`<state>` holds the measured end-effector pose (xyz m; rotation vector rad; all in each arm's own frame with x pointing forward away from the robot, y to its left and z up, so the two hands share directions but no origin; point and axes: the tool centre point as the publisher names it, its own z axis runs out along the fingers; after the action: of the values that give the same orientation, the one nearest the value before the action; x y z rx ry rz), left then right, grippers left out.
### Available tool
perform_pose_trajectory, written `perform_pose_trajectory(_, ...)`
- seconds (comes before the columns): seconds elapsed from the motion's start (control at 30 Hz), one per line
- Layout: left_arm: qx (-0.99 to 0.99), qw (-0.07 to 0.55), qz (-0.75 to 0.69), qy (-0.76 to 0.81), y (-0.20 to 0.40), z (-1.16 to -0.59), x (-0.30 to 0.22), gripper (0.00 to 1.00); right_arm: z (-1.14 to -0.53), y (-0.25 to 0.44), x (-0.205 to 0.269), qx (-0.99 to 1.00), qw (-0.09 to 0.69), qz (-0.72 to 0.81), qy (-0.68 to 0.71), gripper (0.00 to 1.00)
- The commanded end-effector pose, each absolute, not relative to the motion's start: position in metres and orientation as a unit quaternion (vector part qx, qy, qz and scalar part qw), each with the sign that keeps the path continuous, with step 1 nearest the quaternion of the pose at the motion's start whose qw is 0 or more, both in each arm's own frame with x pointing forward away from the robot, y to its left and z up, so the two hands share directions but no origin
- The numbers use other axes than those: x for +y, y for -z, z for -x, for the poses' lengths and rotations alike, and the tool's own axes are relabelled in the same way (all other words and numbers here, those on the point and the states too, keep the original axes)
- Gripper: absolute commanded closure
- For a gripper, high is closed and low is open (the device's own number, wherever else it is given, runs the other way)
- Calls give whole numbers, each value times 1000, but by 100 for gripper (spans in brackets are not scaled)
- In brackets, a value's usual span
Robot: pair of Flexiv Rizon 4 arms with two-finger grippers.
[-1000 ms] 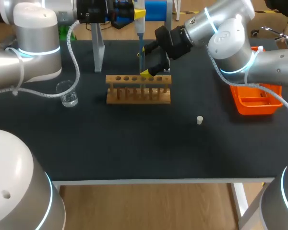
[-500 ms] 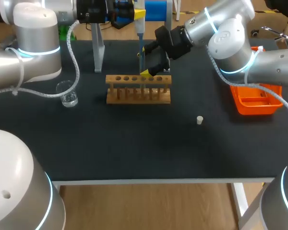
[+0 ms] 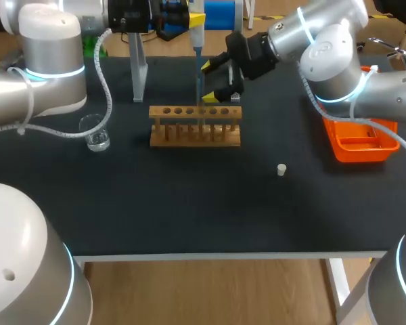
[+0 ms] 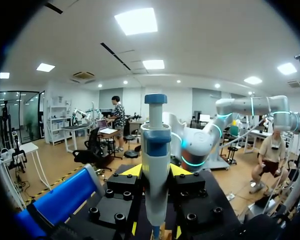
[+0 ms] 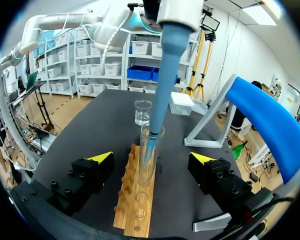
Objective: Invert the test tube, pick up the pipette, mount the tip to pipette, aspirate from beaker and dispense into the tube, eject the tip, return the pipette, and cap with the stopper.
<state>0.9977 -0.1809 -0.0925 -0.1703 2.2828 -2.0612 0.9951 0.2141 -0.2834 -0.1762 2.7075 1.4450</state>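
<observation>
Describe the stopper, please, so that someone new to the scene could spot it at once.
Start at the black table and find the wooden rack and the orange tray. Between them, nearer the front edge, sits the stopper. It is the only small white plug, alone on bare tabletop and touching nothing.

The rack [image 3: 195,126] stands mid-counter [image 3: 189,203], towards the back. A test tube [image 5: 148,160] stands upright in it, and the pipette [image 3: 197,40] hangs above with its tip down inside the tube's mouth. The beaker [image 3: 95,133] sits left of the rack. The stopper [image 3: 281,169] lies to the right, nearer the front, and the tray [image 3: 340,146] lies further right.
</observation>
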Motion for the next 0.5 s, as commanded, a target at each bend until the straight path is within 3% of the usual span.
perform_pose_trajectory(0.03,741,32,57,668,91,-996,-181,100,-982,269,189,879,36,52,-472,0)
perform_pose_trajectory(0.5,741,32,57,668,91,-996,-181,100,-961,202,127,855,80,44,-511,0)
